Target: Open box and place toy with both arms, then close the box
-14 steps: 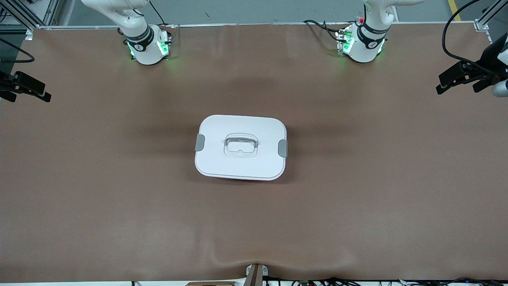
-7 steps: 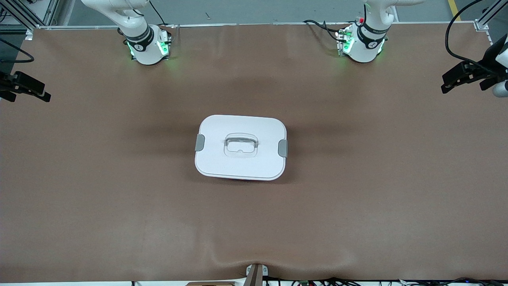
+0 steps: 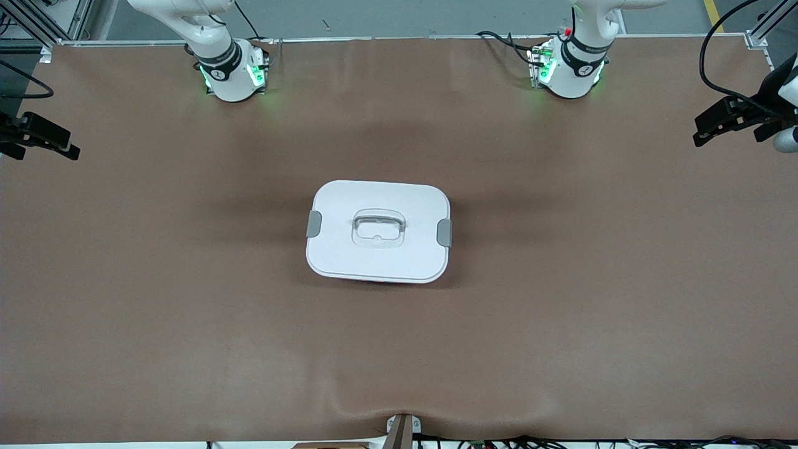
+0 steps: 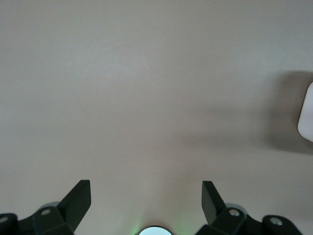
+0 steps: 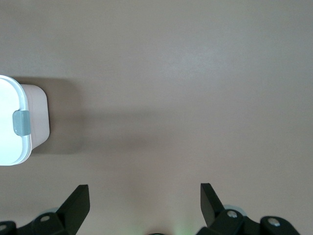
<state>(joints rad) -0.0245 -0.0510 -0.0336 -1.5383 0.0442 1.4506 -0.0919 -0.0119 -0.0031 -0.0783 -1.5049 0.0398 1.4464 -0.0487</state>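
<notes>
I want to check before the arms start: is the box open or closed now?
Closed. The white lid lies flat on the box, and a grey clip sits at each short end.

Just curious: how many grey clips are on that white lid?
2: one grey clip on the lid's edge toward the right arm's end, another grey clip toward the left arm's.

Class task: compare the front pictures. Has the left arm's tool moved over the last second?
Yes. The left tool has drifted slightly outward toward the table's end, away from the box.
</notes>
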